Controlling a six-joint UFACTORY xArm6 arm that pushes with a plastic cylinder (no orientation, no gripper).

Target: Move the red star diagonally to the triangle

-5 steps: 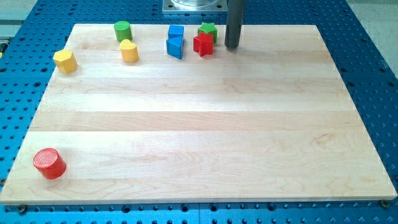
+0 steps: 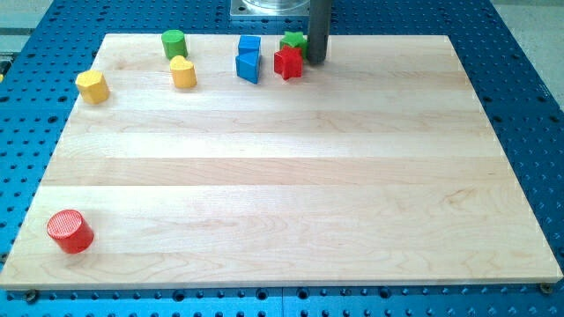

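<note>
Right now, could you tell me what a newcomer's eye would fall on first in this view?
Probably the tight cluster at the view's top: my tip sits right beside the red star, with the green star behind and two blue blocks to the view's left. Next, the lone red cylinder at the bottom left corner of the wooden board.

A pale wooden surface [image 2: 282, 185] is lying on a blue perforated base [image 2: 520, 79], reflecting soft, even light.

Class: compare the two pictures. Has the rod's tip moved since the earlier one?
Yes. My tip has shifted toward the view's left, now right beside the red star, which stayed put.
</note>
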